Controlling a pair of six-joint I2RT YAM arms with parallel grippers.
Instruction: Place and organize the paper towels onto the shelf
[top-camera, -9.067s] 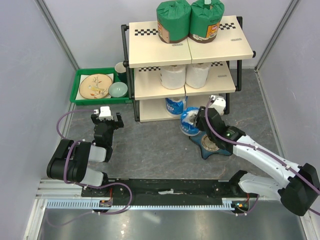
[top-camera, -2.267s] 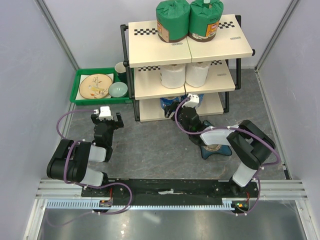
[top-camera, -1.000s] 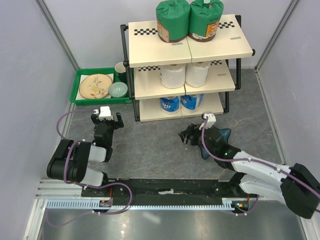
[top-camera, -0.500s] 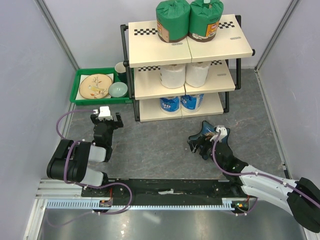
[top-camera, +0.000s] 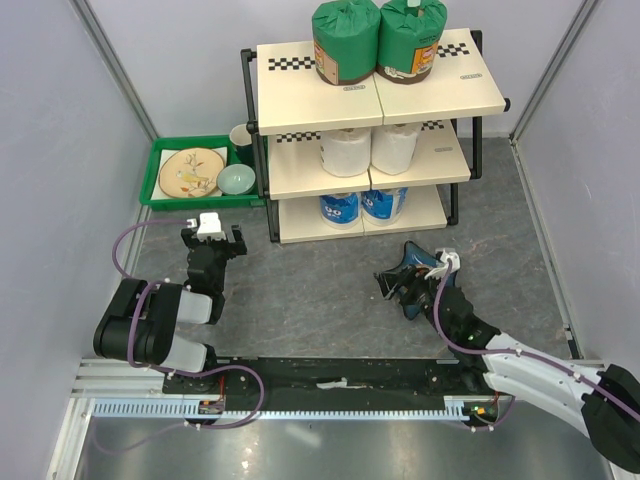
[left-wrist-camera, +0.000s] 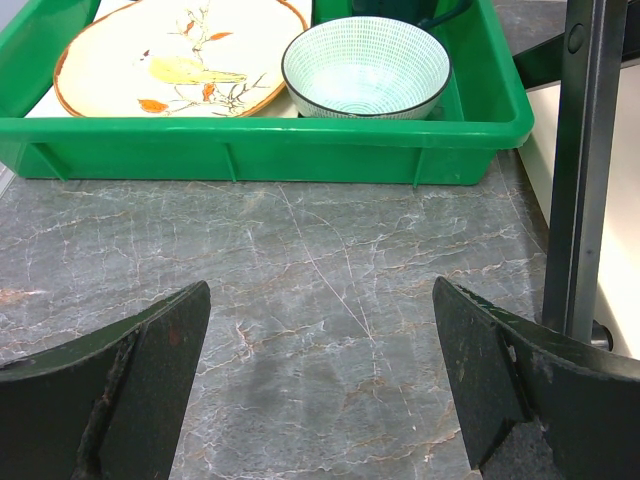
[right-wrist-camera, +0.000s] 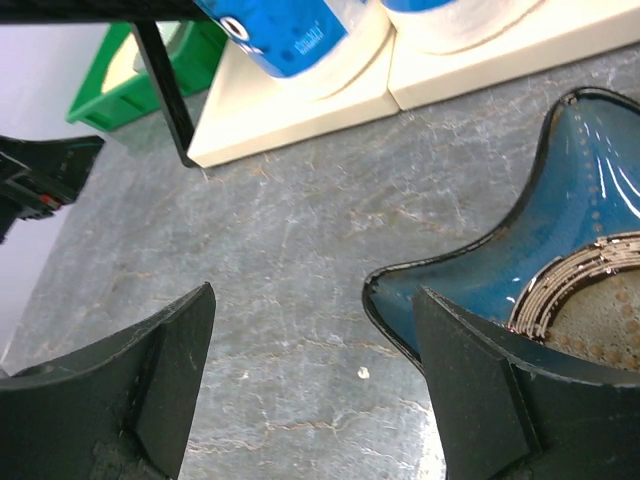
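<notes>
Top external view: near, the left gripper (top-camera: 213, 238) and right gripper (top-camera: 394, 288) have fingers spread wide, holding nothing. Far, all six paper towels (top-camera: 347, 153) sit paired on the shelf (top-camera: 300, 100) tiers. The rolls are probably light and soft; grasp gently across the body.

A green tray (top-camera: 150, 180) sits on the grey marbled bench (top-camera: 320, 270) at the upper left of the overhead view. It holds a cream plate (top-camera: 191, 172) with a brown rim and a painted bird and leaves. A pale green bowl (top-camera: 237, 179) stands just right of the plate, and a dark mug (top-camera: 241, 136) is in the tray's far right corner. Well apart from these, lower right of centre, a glossy blue star-shaped dish (right-wrist-camera: 560, 230) lies flat on the bench, with ringed lines at its middle. Plain grey walls (top-camera: 60, 120) close in the sides.
</notes>
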